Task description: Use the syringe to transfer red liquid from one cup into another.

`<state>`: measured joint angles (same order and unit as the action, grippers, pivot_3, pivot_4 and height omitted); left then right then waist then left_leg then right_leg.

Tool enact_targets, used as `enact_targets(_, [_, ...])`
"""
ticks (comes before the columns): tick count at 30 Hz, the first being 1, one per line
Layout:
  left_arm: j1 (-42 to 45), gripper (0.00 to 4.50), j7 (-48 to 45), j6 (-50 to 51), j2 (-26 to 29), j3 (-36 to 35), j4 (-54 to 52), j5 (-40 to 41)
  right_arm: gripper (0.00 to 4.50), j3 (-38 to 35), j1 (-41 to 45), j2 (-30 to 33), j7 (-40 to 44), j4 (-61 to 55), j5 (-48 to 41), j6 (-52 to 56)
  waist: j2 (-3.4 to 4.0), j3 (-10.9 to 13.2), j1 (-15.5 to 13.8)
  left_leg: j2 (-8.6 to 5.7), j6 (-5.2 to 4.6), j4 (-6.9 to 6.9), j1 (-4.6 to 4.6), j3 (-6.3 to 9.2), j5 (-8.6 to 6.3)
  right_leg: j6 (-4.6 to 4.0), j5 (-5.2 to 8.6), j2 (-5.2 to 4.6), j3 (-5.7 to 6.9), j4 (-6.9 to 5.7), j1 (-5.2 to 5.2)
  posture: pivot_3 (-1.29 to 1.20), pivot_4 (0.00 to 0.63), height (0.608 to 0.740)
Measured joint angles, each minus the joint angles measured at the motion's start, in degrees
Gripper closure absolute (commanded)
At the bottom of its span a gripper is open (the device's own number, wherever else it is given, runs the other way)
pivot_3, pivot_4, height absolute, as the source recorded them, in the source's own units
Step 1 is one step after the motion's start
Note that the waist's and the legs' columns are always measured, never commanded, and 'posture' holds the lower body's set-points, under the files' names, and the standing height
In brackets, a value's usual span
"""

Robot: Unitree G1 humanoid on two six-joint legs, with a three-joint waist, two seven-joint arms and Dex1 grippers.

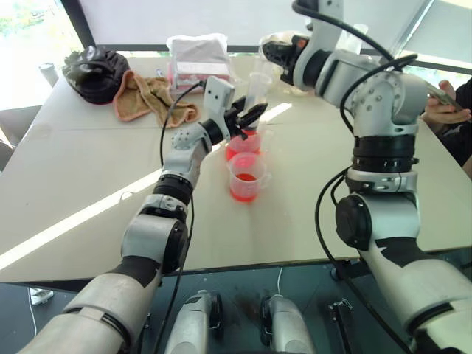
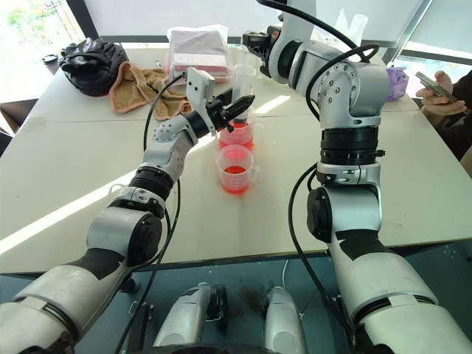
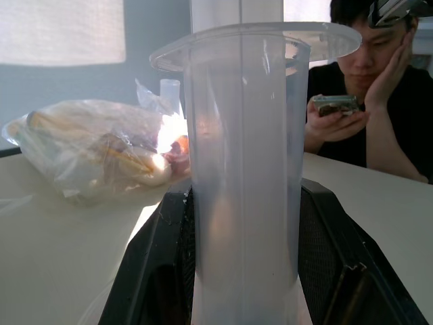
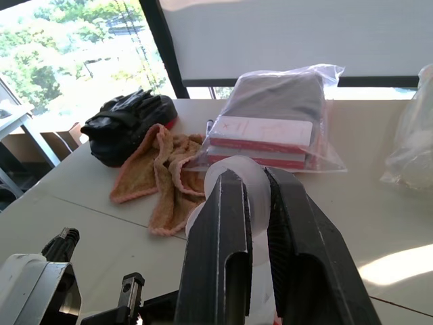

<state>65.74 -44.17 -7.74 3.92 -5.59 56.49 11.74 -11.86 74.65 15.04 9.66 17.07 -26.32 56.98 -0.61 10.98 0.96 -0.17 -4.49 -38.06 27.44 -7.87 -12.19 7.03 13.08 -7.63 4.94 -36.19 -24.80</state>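
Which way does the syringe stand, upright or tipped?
Upright: the left gripper holds the syringe vertical above the far cup.

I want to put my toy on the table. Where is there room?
There is bare table on the robot's left, in front of the orange towel and black bag. More lies right of the two cups, toward the person's hand. It is crowded at the far middle, around the cups, syringe and plastic bags.
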Motion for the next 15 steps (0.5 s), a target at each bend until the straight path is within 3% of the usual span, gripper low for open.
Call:
enact_targets(1, [-0.02,3.10,0.00,-0.01,0.00,0.00,-0.01,0.00,4.47,0.00,0.01,0.04,0.09,0.00,-0.01,0.00,0.00,0.00,0.00,0.00,0.00,0.00,0.00,0.00,0.00,0.00,0.00,0.00,0.00,0.00,0.00,0.00,0.150,0.740])
enact_targets(9, [-0.14,3.10,-0.38,-0.60,-0.12,0.06,-0.01,0.00,1.02,0.06,-0.13,2.01,0.87,-1.52,0.02,3.11,0.00,0.00,-0.06,0.00,0.00,0.00,0.00,0.00,0.00,0.00,0.00,-0.02,0.00,0.01,-0.01,0.00,0.150,0.740])
enact_targets(15, [-0.15,3.10,-0.41,-0.71,-0.11,0.14,0.08,-0.06,1.02,-0.31,-0.19,3.67,1.72,-5.22,-1.10,8.14,0.00,0.00,-0.15,0.00,0.02,0.00,0.00,0.01,-0.01,0.00,0.00,-0.04,0.00,0.01,-0.01,0.00,0.150,0.740])
